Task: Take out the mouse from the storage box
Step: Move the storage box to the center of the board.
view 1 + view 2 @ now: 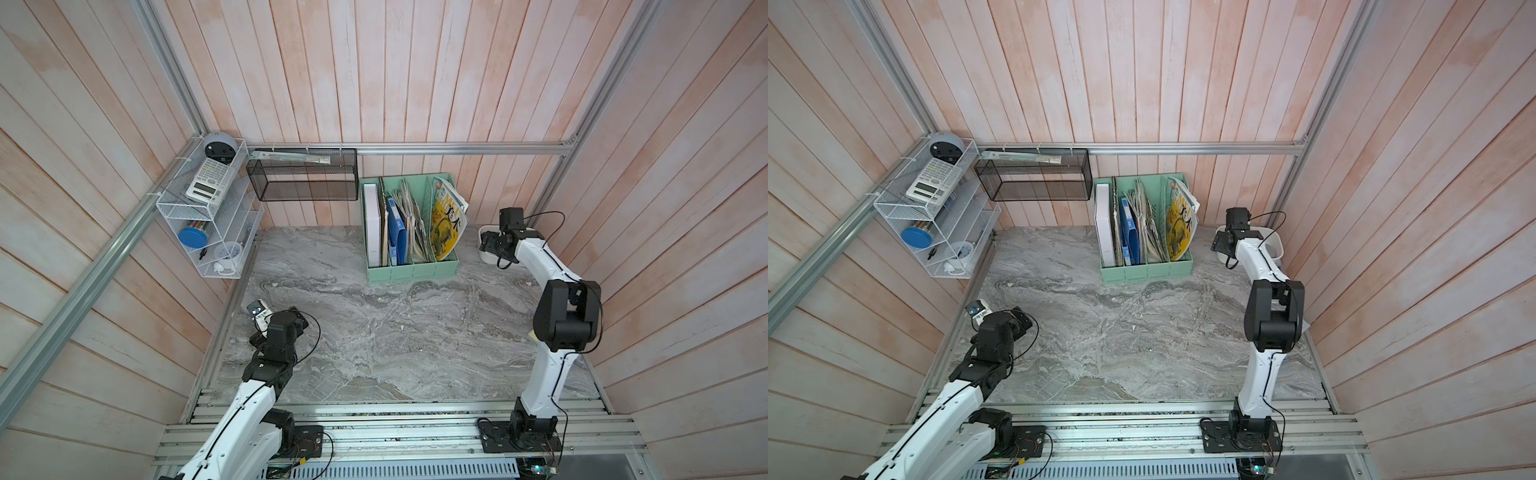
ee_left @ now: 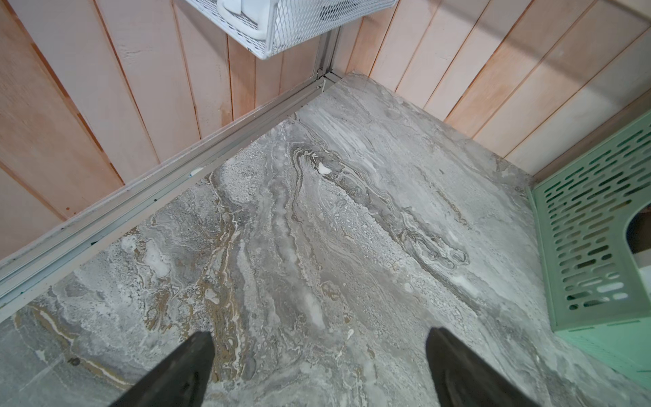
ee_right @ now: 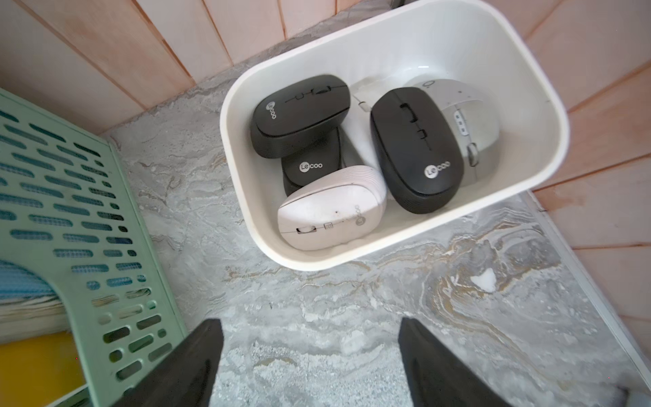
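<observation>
R claw (image 3: 310,324) hangs w/ jaws apart, gripping nothing, just short of the box (image 3: 405,42), which sits in the far-right table (image 3: 317,299) corner near the green organizer (image 3: 70,197). Mice (image 3: 415,148) lie inside it (black, white & grey, piled touching). L claw (image 2: 321,333) is wide open & empty, near the left wall.

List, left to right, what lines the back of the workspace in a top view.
White wire shelf → black mesh basket → green file organizer → white storage box.
</observation>
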`<move>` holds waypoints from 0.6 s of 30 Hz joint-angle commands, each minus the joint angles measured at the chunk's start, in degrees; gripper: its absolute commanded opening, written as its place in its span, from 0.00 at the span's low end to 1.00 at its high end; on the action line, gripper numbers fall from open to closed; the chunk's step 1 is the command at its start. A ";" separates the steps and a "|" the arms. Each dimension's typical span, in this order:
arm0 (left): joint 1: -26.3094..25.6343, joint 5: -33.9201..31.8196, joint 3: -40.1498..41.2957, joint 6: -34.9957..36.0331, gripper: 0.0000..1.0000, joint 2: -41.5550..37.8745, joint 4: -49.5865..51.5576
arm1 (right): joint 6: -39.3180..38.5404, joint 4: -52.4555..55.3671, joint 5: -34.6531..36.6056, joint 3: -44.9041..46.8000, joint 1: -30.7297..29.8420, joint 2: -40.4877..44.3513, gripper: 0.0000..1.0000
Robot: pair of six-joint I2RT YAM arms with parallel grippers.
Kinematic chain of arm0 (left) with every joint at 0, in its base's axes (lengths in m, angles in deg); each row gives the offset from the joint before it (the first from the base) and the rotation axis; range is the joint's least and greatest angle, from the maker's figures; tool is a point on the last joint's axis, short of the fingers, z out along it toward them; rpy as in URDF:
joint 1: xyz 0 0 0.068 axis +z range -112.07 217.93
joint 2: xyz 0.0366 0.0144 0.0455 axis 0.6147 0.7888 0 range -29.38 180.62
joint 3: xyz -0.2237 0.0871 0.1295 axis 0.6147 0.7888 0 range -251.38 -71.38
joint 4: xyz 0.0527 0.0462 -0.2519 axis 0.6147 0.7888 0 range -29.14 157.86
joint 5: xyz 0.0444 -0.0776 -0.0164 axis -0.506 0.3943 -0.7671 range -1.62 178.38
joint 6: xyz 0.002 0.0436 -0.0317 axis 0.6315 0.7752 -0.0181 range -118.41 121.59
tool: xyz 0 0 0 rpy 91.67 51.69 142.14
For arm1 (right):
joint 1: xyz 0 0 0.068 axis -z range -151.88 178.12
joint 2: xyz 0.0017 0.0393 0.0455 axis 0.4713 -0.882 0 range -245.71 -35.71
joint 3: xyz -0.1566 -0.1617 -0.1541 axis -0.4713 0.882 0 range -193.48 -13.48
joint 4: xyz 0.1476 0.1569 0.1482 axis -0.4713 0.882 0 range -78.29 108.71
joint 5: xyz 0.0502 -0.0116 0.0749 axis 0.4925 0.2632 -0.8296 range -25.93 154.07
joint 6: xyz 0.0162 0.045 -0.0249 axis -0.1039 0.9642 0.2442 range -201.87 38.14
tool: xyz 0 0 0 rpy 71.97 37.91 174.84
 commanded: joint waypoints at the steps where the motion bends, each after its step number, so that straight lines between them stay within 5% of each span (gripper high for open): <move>1: 0.31 1.30 -0.68 0.03 1.00 -0.66 -0.19 | -4.03 2.97 -5.15 -4.38 0.42 -3.50 0.78; 18: 0.31 1.83 -0.07 0.42 1.00 -1.18 -1.29 | -6.13 13.83 -8.41 -28.24 -0.36 -19.89 0.61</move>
